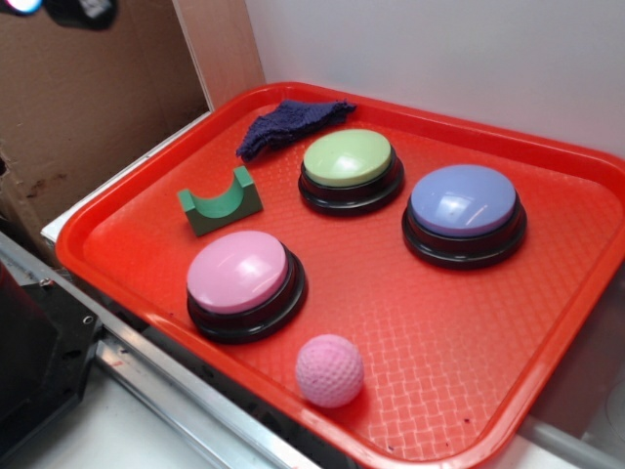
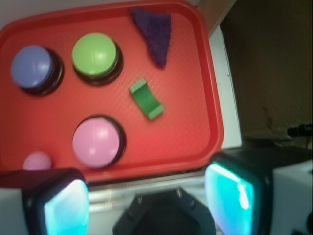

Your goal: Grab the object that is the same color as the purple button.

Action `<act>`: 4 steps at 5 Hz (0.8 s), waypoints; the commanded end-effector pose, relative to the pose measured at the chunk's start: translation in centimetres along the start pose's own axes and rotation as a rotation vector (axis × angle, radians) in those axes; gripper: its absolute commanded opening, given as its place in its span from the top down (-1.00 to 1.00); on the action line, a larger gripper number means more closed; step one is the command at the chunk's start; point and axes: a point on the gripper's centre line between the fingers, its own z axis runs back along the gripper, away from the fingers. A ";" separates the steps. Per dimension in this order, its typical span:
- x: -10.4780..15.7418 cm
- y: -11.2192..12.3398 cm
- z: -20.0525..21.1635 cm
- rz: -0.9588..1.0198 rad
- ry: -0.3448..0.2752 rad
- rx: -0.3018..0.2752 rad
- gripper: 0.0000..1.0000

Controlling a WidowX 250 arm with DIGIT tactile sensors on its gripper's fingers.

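Cloth (image 2: 154, 35) lies crumpled at the tray's (image 2: 195, 122) far corner, touching the rim there, well apart from my gripper (image 2: 146, 203), whose fingers (image 2: 230, 196) are spread wide and hold nothing, hanging off the tray's near edge. I see the green block (image 2: 146, 99) between fingers and cloth, with bare tray around it. Beside the cloth sits the green button (image 1: 350, 168), then the purple button (image 1: 463, 211); whether cloth touches it is blurred.
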 end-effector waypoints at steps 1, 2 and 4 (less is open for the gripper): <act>5.7 2.1 -5.6 0.235 -0.044 0.030 -1.00; 7.8 2.8 -8.1 0.294 -0.035 0.009 -1.00; 11.9 4.3 -12.8 0.449 -0.070 0.052 -1.00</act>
